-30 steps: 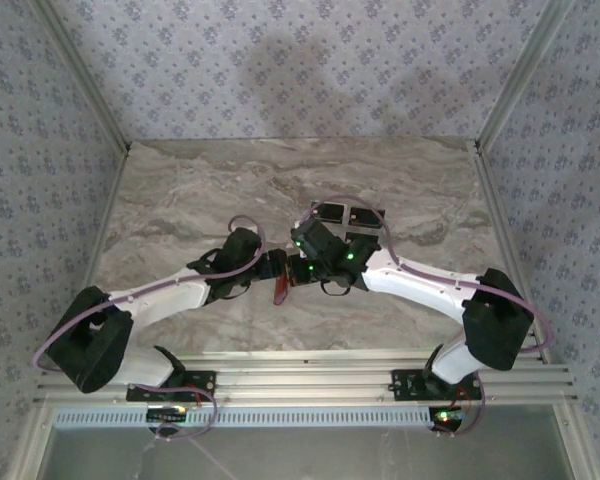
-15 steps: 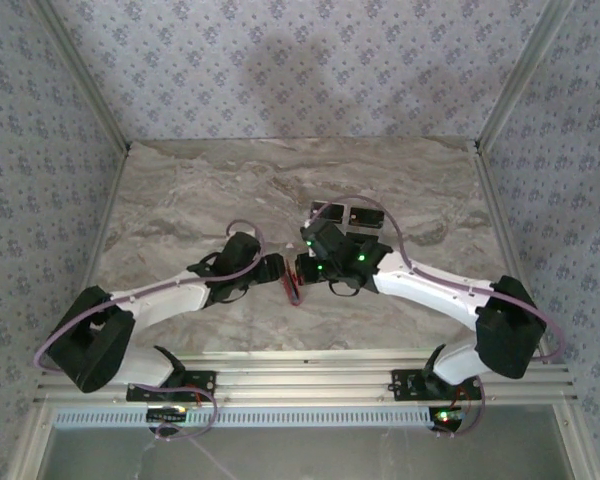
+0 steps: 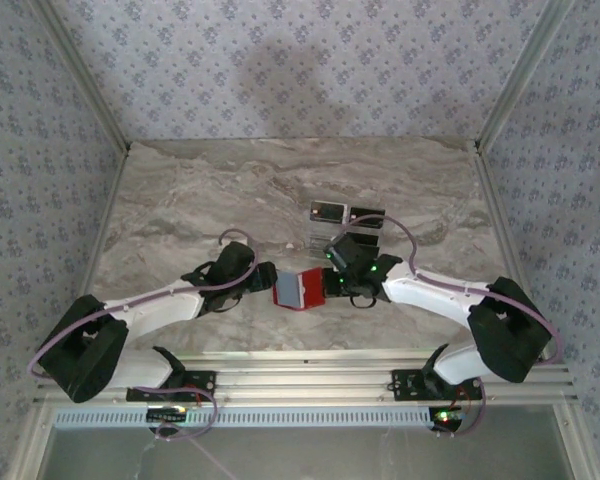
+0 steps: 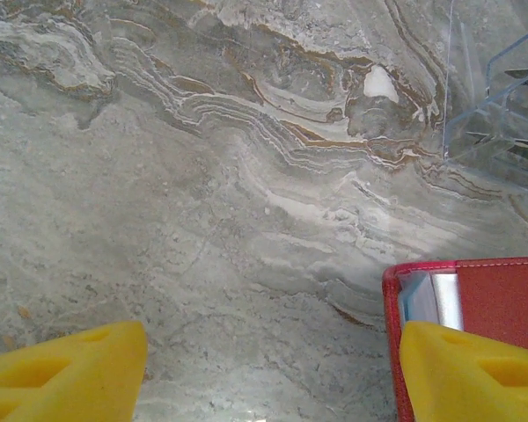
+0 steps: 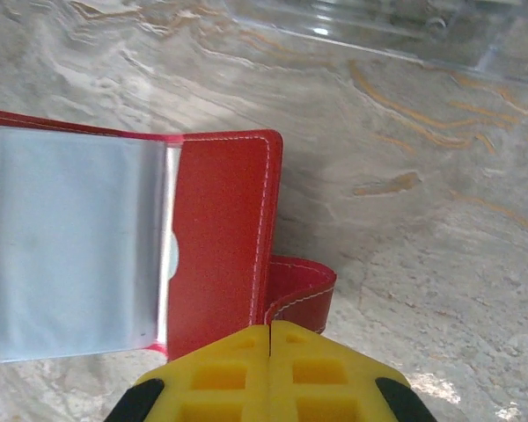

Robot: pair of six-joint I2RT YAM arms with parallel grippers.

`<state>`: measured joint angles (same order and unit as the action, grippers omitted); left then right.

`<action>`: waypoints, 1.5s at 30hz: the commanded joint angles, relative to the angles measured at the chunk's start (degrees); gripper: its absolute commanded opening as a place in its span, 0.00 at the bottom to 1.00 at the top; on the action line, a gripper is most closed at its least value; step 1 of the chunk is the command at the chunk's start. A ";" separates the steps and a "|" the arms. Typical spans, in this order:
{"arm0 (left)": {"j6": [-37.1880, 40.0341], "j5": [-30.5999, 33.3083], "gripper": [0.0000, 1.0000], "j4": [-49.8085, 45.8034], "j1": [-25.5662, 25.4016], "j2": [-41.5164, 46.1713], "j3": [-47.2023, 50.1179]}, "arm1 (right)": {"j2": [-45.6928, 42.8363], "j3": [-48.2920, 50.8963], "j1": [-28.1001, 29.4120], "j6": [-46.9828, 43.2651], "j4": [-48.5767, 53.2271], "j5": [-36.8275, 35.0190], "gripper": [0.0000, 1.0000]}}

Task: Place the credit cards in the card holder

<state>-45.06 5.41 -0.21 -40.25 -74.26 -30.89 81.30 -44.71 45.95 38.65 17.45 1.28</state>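
Left gripper (image 4: 273,343): jaws wide apart, empty, one finger beside the open red card holder (image 5: 218,237). Right gripper (image 5: 270,343): jaws together at its cover edge, possibly pinching it.

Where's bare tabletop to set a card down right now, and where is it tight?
Free: the wide far-left marble between the left wall and the clear card rack, and the back strip along the far wall. Crowded: the near centre, where the left arm and right arm meet at the open card holder, with the rack just behind.
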 commanded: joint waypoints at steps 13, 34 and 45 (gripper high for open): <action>1.09 -0.36 0.81 -1.11 -0.31 0.22 -2.24 | -6.16 1.17 1.68 3.16 3.47 -1.89 0.49; -2.54 8.39 0.82 -11.98 -0.21 4.49 -5.48 | 5.73 -16.68 12.56 0.42 3.74 0.34 0.23; -4.90 14.95 0.83 -20.30 1.86 9.82 -4.89 | 16.57 -27.23 14.93 -5.55 11.85 -4.43 0.75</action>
<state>-48.53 16.58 -16.19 -39.62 -66.67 -34.81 95.24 -68.05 60.12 35.92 24.88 -0.75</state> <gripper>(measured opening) 0.826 0.734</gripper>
